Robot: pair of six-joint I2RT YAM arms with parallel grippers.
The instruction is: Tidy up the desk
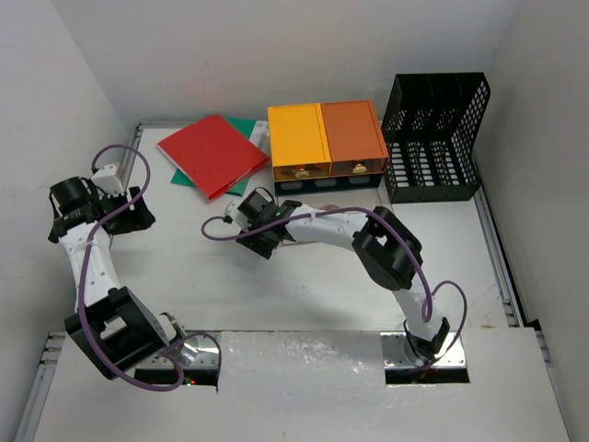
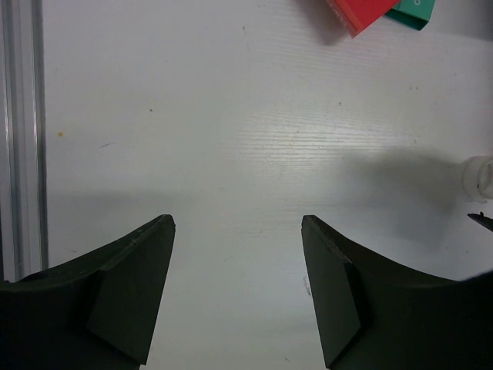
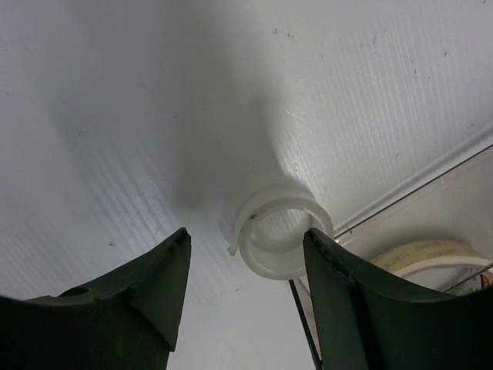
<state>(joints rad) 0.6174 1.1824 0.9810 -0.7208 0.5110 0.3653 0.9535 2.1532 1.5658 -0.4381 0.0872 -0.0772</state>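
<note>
Tabletop (image 1: 304, 295) spreads wide & white under both arms, rails on its sides; the clutter sits along the far edge: red book (image 1: 212, 152), yellow-and-orange drawer box (image 1: 327, 138), black mesh rack (image 1: 437, 138). R arm's fingers (image 1: 265, 238) stand apart, gripping nothing yet; white ring (image 3: 279, 240) lies flat betw. the tips, one rim at or nr one finger, a gap at the other. Step in hand looks like picking up that ring; centre it betw. the tips first, drop low enough to straddle its wall, then close slowly, since a thin ring may squash or skid. Mind the clear panel edge (image 3: 431, 208) just beside it. L arm's fingers (image 1: 136, 212) are apart too & empty, over bare tabletop nr the left rail; leave that arm parked.
</note>
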